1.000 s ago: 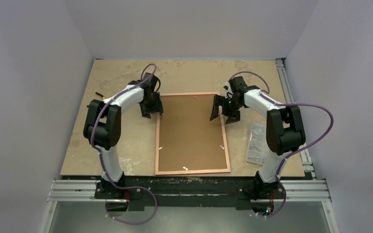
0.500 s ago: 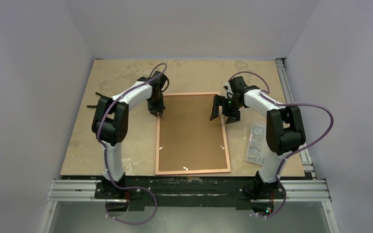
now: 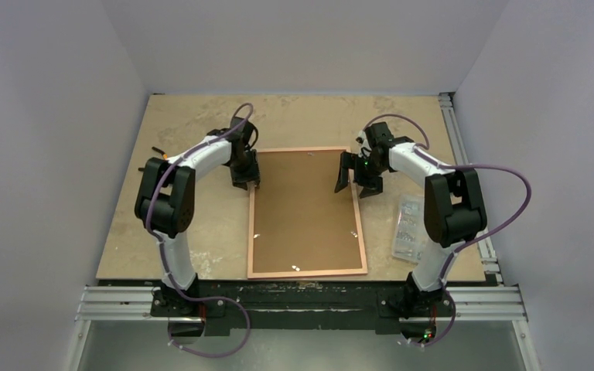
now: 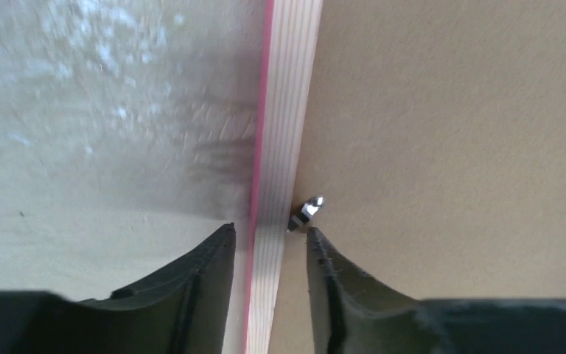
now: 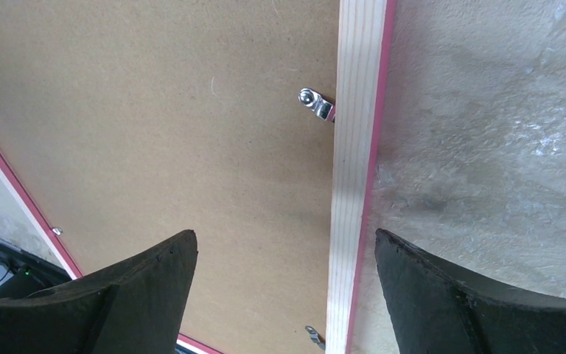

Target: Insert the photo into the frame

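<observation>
Left gripper [image 4: 269, 228] narrowed, astride frame [image 4: 284, 110] rail; right gripper [image 5: 284, 232] wide open.

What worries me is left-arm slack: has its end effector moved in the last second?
Yes. The left end effector shifted right onto the left rail of the frame, then eased back slightly; it straddles that rail now.

Plain pale grey walls [image 3: 302, 39] enclose a mottled beige worktop [image 3: 193, 116] on three sides; an aluminium rail [image 3: 116, 303] runs along its near edge.
</observation>
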